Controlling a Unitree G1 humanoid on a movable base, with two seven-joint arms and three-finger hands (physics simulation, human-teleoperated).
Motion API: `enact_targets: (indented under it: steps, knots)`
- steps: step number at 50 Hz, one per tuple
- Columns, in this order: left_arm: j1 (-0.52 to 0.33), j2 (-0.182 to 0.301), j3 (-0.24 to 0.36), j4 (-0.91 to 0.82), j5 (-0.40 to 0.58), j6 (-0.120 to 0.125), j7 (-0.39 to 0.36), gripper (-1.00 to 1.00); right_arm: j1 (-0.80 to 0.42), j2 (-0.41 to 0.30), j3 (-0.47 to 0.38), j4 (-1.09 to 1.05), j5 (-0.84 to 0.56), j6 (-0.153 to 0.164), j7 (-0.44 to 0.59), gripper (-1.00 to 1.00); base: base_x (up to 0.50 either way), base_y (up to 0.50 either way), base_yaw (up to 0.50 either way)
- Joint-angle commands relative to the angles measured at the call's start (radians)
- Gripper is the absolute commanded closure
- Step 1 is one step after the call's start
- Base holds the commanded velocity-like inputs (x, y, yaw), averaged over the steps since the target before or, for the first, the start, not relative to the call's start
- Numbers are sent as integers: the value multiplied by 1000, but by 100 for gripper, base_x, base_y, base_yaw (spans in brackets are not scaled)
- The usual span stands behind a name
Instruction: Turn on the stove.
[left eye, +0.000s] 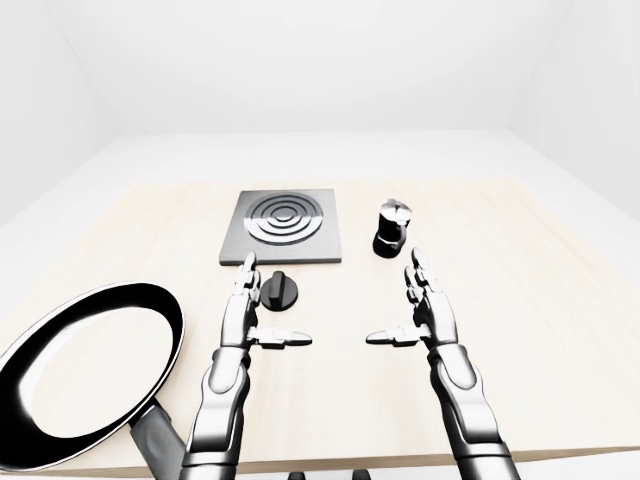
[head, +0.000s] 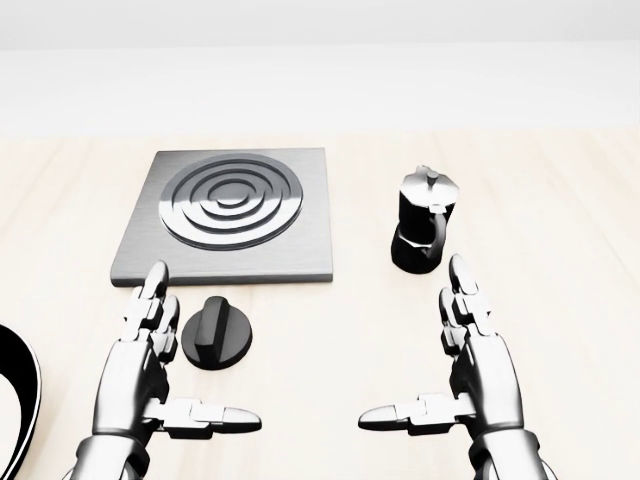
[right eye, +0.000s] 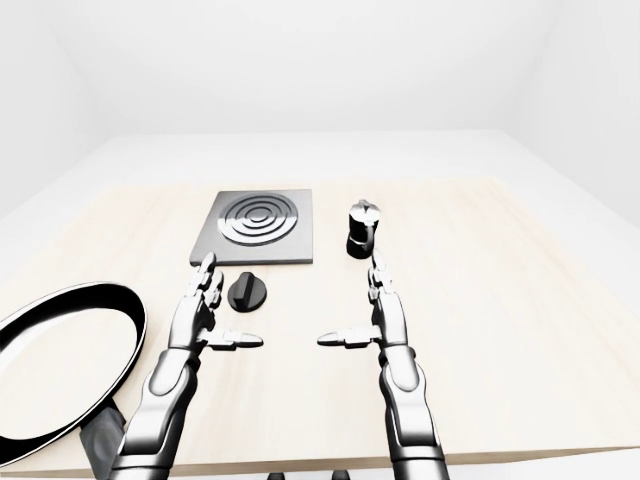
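While your two hands hover over the pale wooden table (head: 560, 200), both are spread wide and grip nothing. In the head view, your left hand (head: 150, 365) sits just left of the black stove knob (head: 218, 333), fingers apart from it. Above the knob lies the grey stove plate (head: 232, 212). Your right hand (head: 470, 370) is below a lidded black moka pot (head: 424, 220). At the left-eye view's lower left, a black frying pan (left eye: 90, 372) holds nothing.

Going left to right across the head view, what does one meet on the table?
Frying pan's rim → left hand → stove knob → right hand. The stove plate and moka pot lie higher up and overlap these in the order, so I leave them out.
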Motion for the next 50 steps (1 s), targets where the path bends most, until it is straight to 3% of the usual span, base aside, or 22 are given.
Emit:
enact_targets:
  steps: [1, 14, 23, 32, 37, 42, 50]
  knots:
    - [0, 0, 0, 4, -4, 7, -2, -100, 2, 0, 1, 1, -2, 0, 3, -100, 0, 0, 0]
    - [-17, 3, 9, 37, -20, 19, -9, -100, -1, 0, 0, 12, -1, 0, 3, -100, 0, 0, 0]
    - [-49, 16, 22, 36, -26, 64, -20, -100, 0, 1, 2, 11, -1, 0, 3, -100, 0, 0, 0]
    - [-113, 35, 46, 128, -15, 41, -26, -100, -6, 0, 1, 27, 3, 0, 6, -100, 0, 0, 0]
    - [-119, 38, 48, 132, -15, 44, -22, -100, -9, 0, 1, 28, 3, 0, 6, -100, 0, 0, 0]
    - [-132, 38, 44, 173, -2, 26, -19, -100, -10, 0, 0, 39, 4, 0, 7, -100, 0, 0, 0]
    - [-139, 40, 45, 186, -2, 33, -23, -100, -9, -1, 0, 31, 5, 0, 7, -100, 0, 0, 0]
